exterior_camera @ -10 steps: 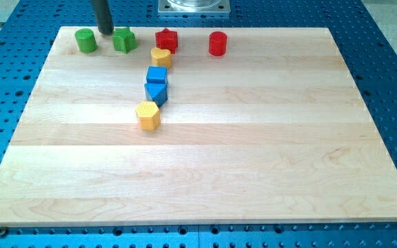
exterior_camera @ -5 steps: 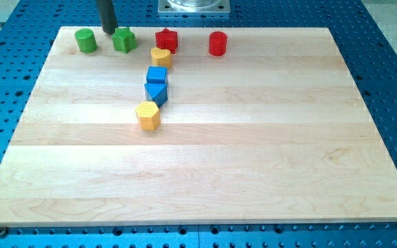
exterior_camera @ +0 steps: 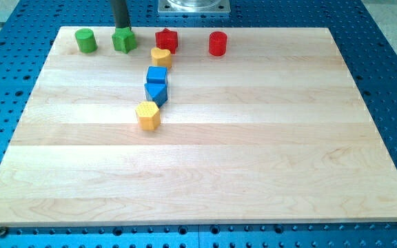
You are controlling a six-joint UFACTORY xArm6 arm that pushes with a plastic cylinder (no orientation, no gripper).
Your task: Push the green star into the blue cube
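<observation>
Beside green star's path to blue cube (exterior_camera: 157, 74): yellow heart (exterior_camera: 160, 56).

Robotics lab, blue perforated metal breadboard bench (exterior_camera: 384, 62), wooden worktop (exterior_camera: 253, 138), metal mounting plate (exterior_camera: 194, 7), coloured test blocks

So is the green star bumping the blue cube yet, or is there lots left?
Not yet. Done: my tip is at the green star's top edge, behind it. In hand: lining up the push. Left: the whole trip, since the star sits apart from the blue cube, with the yellow heart close to the path.
</observation>
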